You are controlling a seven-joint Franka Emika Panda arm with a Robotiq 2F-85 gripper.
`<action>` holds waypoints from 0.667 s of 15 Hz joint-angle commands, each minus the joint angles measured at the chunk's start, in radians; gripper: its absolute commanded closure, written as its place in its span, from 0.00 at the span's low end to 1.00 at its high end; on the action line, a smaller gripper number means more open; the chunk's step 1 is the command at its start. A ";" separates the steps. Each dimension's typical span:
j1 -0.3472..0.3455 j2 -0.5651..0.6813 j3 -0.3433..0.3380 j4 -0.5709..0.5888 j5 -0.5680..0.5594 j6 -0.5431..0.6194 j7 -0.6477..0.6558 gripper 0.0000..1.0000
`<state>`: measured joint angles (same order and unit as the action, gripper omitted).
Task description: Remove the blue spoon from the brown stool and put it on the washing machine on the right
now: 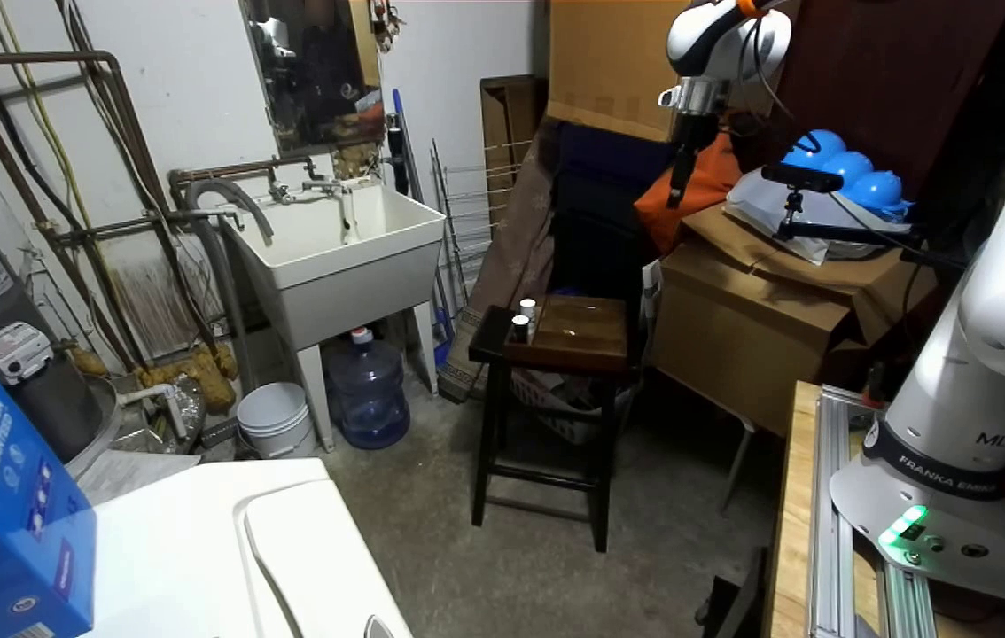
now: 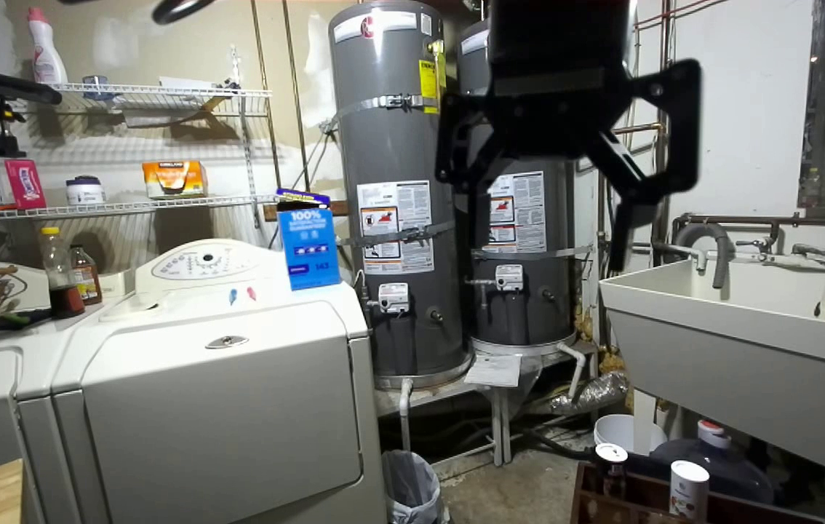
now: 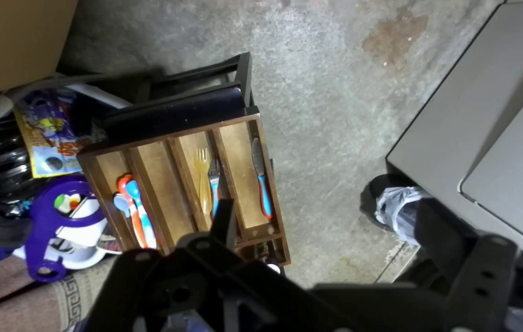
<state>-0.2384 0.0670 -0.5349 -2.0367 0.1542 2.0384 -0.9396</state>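
Observation:
The brown stool (image 1: 602, 509) bears a wooden divided tray (image 1: 587, 310); in the wrist view the stool's dark seat edge (image 3: 174, 113) shows beside the tray. A light-blue spoon (image 3: 140, 210), whitish at the handle, lies in the tray's left compartment beside an orange spoon (image 3: 135, 226) and a paler blue-grey spoon (image 3: 121, 204). My gripper (image 2: 549, 247) is open and empty, pointing down high above the stool's surroundings; it also shows in an exterior view (image 1: 678, 190) and in the wrist view (image 3: 326, 212). The white washing machine (image 2: 216, 407) shows in all views (image 1: 175, 549) (image 3: 487, 92).
A blue printed box (image 2: 311, 247) stands on the washing machine, with small blue and red objects or marks nearby. Two white-capped bottles (image 2: 689, 487) stand at the tray's end. A utility sink (image 1: 361, 257), cardboard boxes (image 1: 733, 328) and a lined bin (image 2: 412, 487) surround the stool.

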 commanded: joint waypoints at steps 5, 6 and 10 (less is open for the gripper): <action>-0.241 0.410 0.165 0.447 0.076 -0.309 0.004 0.00; -0.232 0.305 0.175 0.309 0.032 -0.215 -0.015 0.00; -0.269 0.396 0.204 0.412 0.031 -0.266 0.005 0.00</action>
<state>-0.4643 0.4679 -0.3820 -1.6307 0.2072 1.7730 -0.9489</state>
